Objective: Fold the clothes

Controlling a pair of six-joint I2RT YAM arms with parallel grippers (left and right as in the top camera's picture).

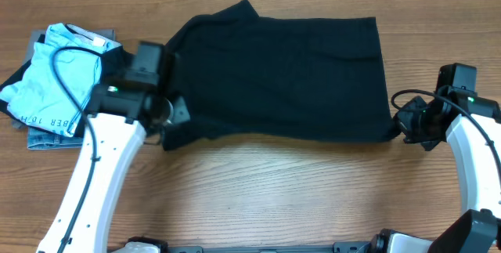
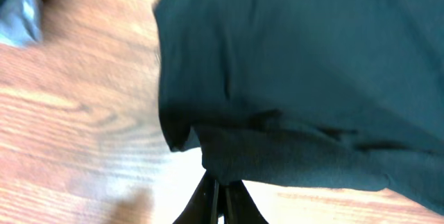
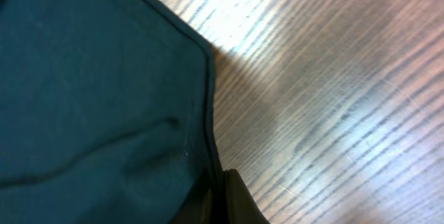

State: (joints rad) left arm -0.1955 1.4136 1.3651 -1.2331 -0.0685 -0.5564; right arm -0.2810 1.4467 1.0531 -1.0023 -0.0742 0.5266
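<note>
A wooden counter with streaky brown grain fills the view. At its left end lies a folded light blue garment with dark lettering along its near edge. It rests on a folded grey-blue denim-like piece, which pokes out from under it on the near side and at the far corner.

We take this for a robotics lab or test bench, not a home. A bare wood-grain table has two white robot arms based at its near edge, the left arm and the right arm, each with a small green light lit. A black T-shirt lies spread between them as work material, with folded garments stacked at far left.
</note>
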